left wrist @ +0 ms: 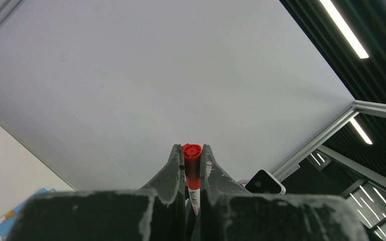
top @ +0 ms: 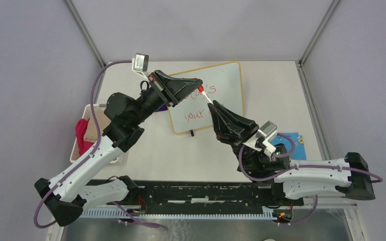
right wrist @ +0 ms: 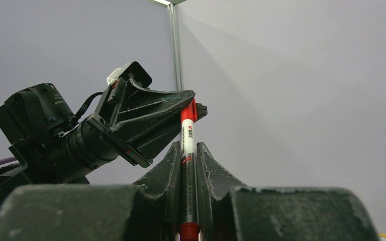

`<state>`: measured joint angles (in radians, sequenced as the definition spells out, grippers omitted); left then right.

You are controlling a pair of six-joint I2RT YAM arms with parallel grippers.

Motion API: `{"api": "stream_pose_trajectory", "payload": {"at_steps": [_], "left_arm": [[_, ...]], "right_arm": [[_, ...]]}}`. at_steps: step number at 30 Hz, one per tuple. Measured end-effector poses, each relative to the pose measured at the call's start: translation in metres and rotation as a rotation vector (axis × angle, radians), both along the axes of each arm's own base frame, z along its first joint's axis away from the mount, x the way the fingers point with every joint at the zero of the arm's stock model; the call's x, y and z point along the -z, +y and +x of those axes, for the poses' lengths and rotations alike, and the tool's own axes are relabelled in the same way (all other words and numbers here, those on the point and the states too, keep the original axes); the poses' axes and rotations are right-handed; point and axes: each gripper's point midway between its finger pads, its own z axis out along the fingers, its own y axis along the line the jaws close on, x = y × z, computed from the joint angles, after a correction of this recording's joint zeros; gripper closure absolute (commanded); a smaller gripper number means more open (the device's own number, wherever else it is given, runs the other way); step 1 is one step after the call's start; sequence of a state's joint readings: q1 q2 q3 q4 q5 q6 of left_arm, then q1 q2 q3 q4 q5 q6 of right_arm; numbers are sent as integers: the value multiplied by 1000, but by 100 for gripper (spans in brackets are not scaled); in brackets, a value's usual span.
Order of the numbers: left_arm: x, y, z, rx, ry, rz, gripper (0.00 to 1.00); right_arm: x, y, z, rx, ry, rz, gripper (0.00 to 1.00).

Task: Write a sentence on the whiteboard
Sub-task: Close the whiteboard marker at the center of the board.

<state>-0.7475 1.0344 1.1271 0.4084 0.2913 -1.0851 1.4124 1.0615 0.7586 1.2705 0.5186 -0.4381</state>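
Observation:
The whiteboard (top: 227,75), white with a yellow-orange frame, lies at the back middle of the table. The sentence (top: 195,115) is in red; "your" and part of the upper line show, and the rest is hidden behind the grippers. A white marker (top: 207,96) with a red cap (top: 200,89) hangs above the board between both grippers. My left gripper (top: 198,85) is shut on the red cap (left wrist: 192,159). My right gripper (top: 213,104) is shut on the marker's barrel (right wrist: 186,138). In the right wrist view the left gripper (right wrist: 193,104) grips the cap at the top.
A white basket (top: 75,145) with a pink cloth (top: 83,131) stands at the left edge. A blue patterned cloth (top: 294,138) lies to the right, beside the right arm. A black rail (top: 206,193) runs along the near edge.

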Motion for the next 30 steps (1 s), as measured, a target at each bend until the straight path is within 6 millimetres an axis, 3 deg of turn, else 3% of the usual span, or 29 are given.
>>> {"api": "stream_pose_trajectory", "payload": {"at_steps": [30], "left_arm": [[4,-11,4,-114,80,-96,98]], "right_arm": [[-2,-3,6,42,0,31,100]]}}
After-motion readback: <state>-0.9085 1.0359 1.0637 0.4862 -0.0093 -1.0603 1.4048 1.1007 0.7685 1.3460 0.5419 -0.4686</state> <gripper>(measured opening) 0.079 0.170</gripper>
